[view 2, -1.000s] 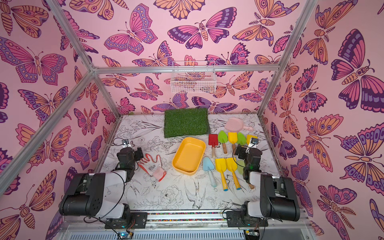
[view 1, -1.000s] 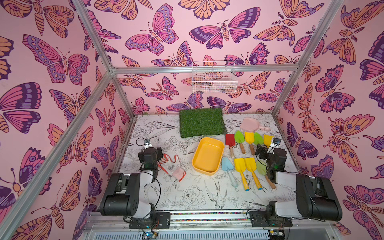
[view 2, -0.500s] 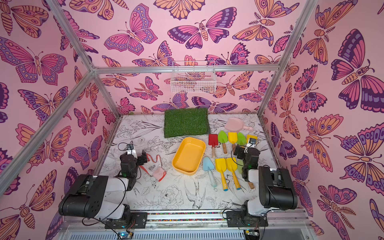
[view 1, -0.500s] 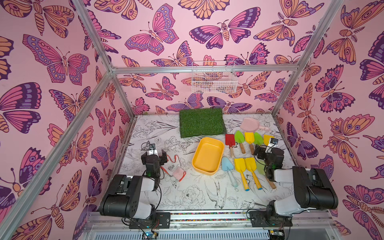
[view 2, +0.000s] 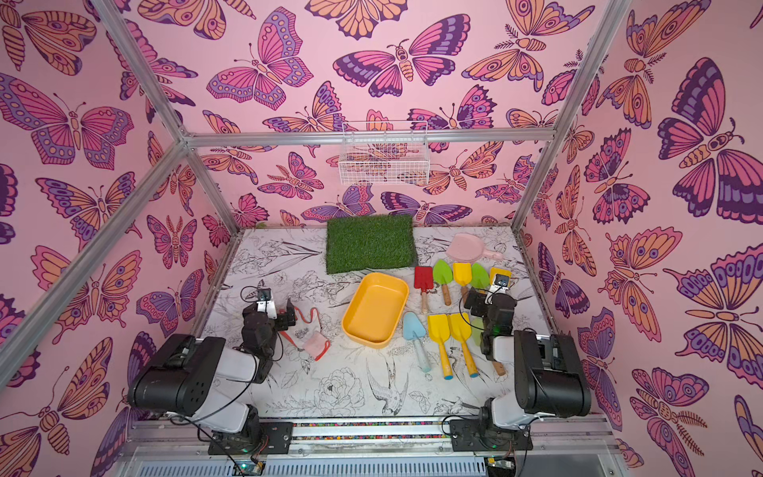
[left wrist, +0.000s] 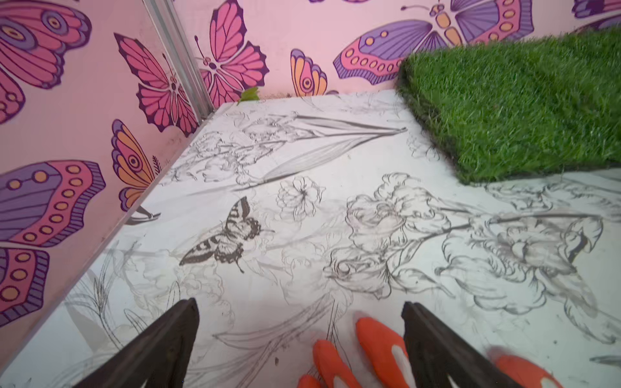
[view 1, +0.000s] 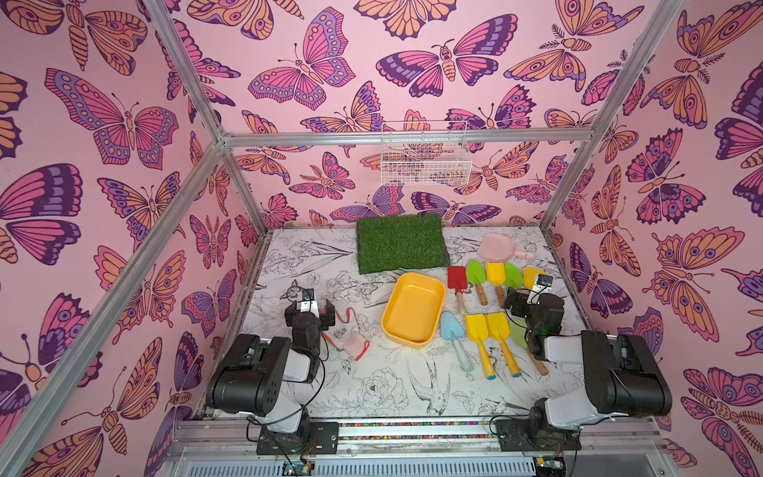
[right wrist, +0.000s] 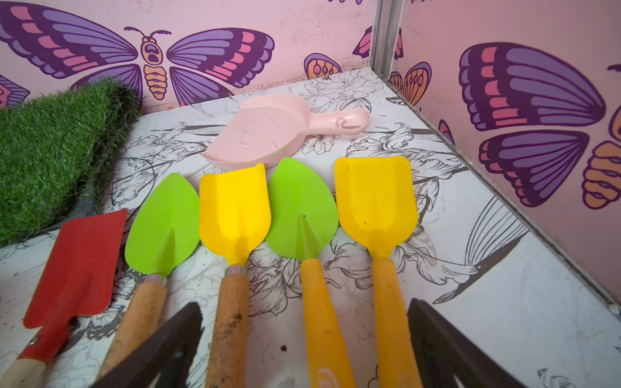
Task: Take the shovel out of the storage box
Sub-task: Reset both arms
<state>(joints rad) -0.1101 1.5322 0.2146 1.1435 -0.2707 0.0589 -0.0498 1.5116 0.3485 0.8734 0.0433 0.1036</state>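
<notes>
Storage box (view 1: 413, 307), yellow and shallow, sits mid-table; we see only its bare floor. Shovels (view 1: 475, 326) lie on the table (view 1: 371, 388) to its right in 2 rows. The blue shovel (view 1: 450, 328), pointed with a pale handle, lies just beside it. Left gripper (left wrist: 299, 304) and right gripper (right wrist: 304, 305) hold nothing, jaws spread wide.

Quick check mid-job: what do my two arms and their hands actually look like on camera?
The left arm and right arm match: bulky black joint housings, white link shells, and thin black cables looping at wrists and bases. The left hand and right hand have dark, wedge-shaped fingers.
</notes>
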